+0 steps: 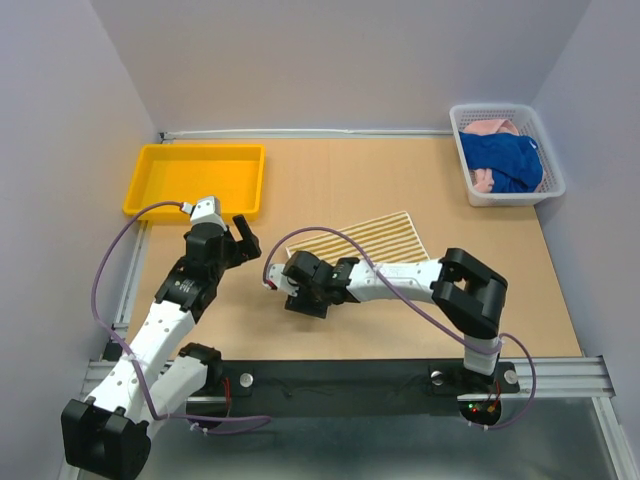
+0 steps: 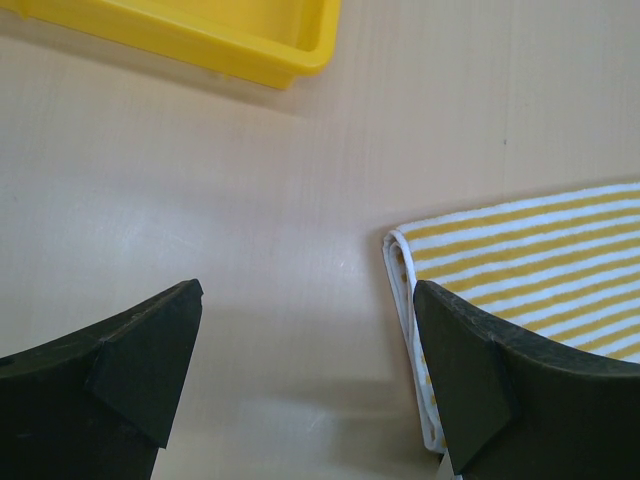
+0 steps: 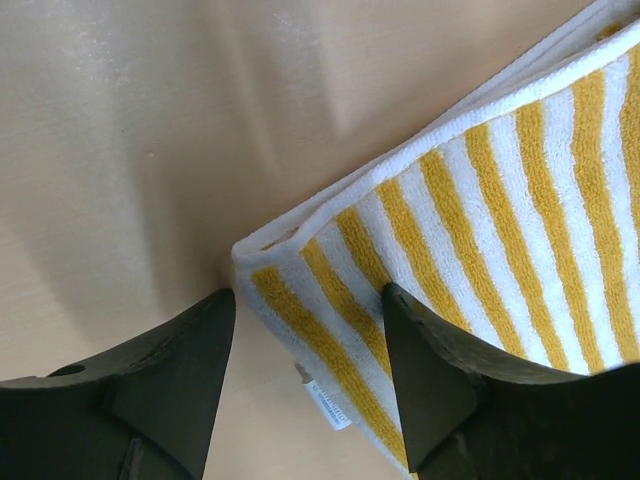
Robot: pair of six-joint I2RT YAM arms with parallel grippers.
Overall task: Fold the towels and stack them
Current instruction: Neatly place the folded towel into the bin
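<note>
From above, the striped towel [image 1: 375, 238] is lying folded on the table [image 1: 350, 180], with the blue towel [image 1: 505, 158] and pink towel [image 1: 490, 128] sitting in the far-right basket [image 1: 500, 107] — neither wrist view is catching those. The right gripper [image 3: 310, 300] is straddling the striped towel's corner, fingers spread, not pinching; only its own camera is showing the small label [image 3: 328, 405] there. The left gripper [image 2: 305, 290] is hovering wide open beside the towel's left edge.

Striped towel [image 1: 365, 238], mid-table: yellow-and-cream stripes, white hem.
Tray [image 1: 195, 180], far-left corner of table: solid bright yellow.
Basket [image 1: 500, 107], far-right corner: white lattice.
Blue towel [image 1: 508, 158]: plain royal blue.
Pink towel [image 1: 490, 128]: plain pale pink.
Table [image 1: 400, 180]: tan, unpatterned.
</note>
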